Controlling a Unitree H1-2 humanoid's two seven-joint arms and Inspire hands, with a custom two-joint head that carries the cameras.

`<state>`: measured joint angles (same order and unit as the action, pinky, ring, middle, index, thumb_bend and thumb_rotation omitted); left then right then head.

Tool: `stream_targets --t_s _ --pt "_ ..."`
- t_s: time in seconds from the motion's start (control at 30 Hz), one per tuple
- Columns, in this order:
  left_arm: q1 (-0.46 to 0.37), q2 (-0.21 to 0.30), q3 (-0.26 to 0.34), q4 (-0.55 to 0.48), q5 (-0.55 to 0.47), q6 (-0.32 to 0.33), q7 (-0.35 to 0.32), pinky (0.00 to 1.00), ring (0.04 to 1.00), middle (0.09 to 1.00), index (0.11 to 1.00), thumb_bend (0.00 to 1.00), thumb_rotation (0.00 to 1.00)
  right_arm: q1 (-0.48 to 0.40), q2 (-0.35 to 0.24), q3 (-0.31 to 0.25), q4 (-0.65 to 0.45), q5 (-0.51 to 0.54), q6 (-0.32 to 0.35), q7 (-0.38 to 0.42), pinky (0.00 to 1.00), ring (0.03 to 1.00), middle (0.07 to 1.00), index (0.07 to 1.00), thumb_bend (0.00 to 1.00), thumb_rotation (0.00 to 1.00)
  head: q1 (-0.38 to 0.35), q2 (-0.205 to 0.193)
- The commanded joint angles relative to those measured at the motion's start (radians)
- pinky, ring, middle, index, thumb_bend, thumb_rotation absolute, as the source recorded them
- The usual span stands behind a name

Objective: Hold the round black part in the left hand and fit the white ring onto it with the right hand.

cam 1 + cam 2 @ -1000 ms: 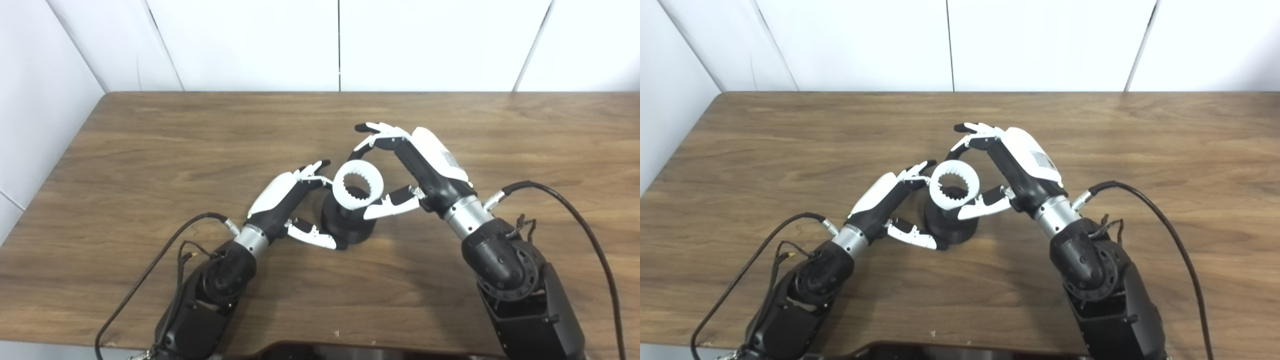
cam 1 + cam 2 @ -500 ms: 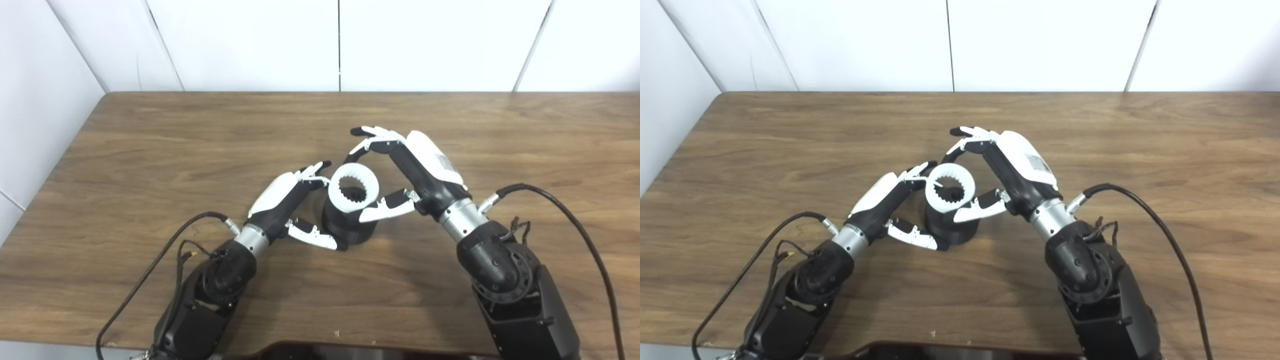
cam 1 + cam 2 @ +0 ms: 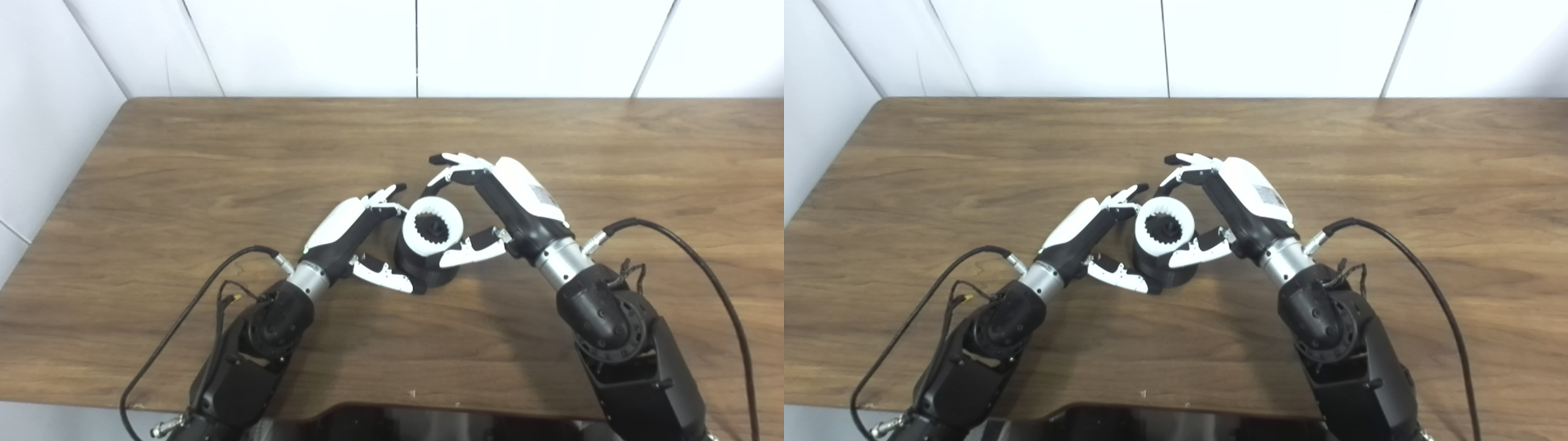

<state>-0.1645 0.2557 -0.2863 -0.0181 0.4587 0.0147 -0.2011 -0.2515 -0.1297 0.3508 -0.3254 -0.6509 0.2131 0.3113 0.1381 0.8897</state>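
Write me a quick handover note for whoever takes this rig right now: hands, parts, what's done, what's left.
Left hand: open around the round black part, which stands on the wooden table, thumb at its base.
Right hand: shut on the white ring, pinched between fingers and thumb.
Done: ring sits on top of the black part, roughly centred over its toothed core.
Left: whether it is fully seated cannot be told from here; press it home if needed, then release the right hand.

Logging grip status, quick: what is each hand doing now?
Left hand: open around the round black part.
Right hand: shut on the toothed white ring.
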Motion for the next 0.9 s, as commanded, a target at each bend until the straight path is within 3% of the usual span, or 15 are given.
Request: stream_targets --t_s 0.0,0.6,0.87 --pt "0.003 0.013 -0.005 -0.016 -0.017 0.000 -0.029 1.00 1.000 1.000 0.625 0.96 0.35 -0.026 -0.003 -0.010 -0.018 0.005 -0.018 -0.011 0.94 0.915 0.873 0.494 0.52 0.16 -0.001 0.003" --pt "0.012 0.023 0.000 -0.039 -0.034 0.018 -0.045 1.00 1.000 1.000 0.625 0.94 0.32 -0.013 -0.014 -0.013 -0.008 0.018 -0.009 -0.012 0.97 0.923 0.874 0.494 0.52 0.16 0.001 0.011" --pt "0.010 0.015 -0.005 -0.042 -0.031 0.020 -0.043 1.00 1.000 1.000 0.624 0.95 0.33 -0.013 -0.005 0.000 0.008 0.008 -0.027 -0.025 0.93 0.911 0.871 0.494 0.52 0.16 0.011 0.013"
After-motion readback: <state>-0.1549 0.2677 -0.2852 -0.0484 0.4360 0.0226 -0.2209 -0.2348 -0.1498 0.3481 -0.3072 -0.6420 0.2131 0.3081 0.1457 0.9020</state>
